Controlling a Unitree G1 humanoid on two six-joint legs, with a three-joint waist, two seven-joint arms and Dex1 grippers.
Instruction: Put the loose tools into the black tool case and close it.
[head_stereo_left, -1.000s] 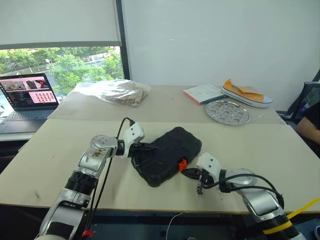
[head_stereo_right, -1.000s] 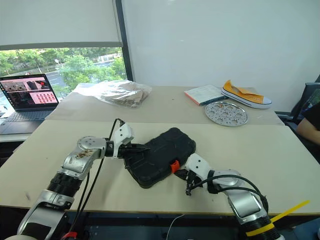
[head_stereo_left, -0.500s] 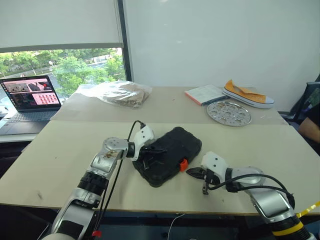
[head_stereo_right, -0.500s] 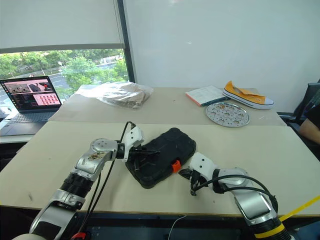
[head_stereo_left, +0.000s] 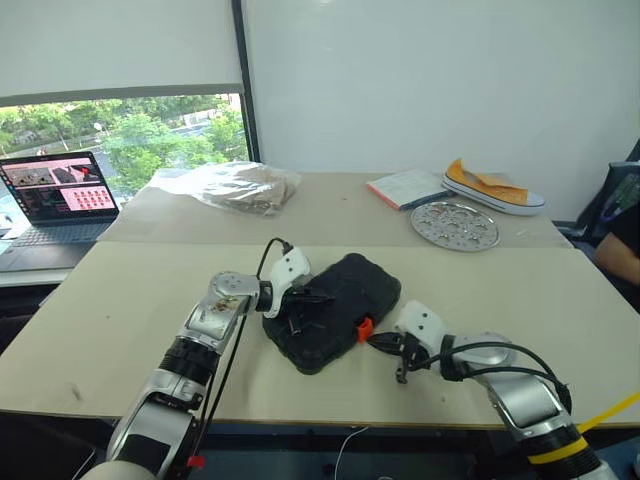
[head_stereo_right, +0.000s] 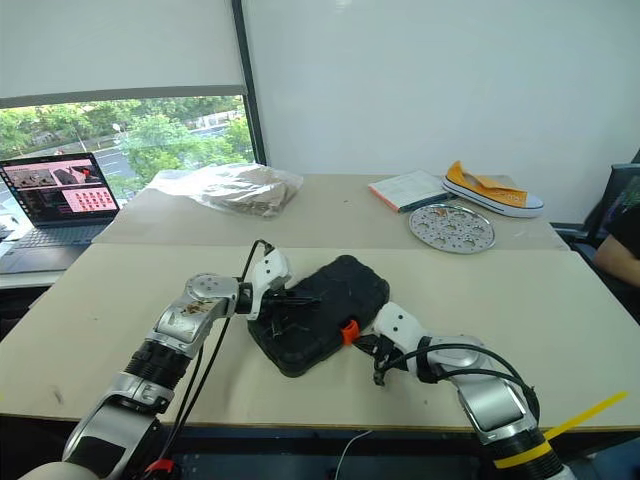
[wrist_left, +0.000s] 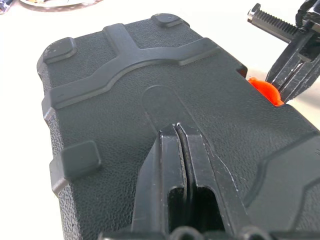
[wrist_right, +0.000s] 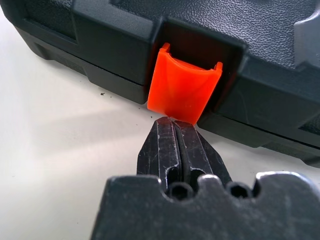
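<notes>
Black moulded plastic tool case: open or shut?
Shut: the black tool case lies flat, lid down on its base; whether the orange latch is snapped, cannot tell.

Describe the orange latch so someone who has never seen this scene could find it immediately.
Start at the beige table and find the black tool case lying closed near its front edge, between the two arms. The orange latch sits on the case's side facing the right tool. It is the only bright orange piece on the all-black case.

Both head views look forward and down over the table, while each wrist view sits very close to the closed black tool case, which all share.
</notes>
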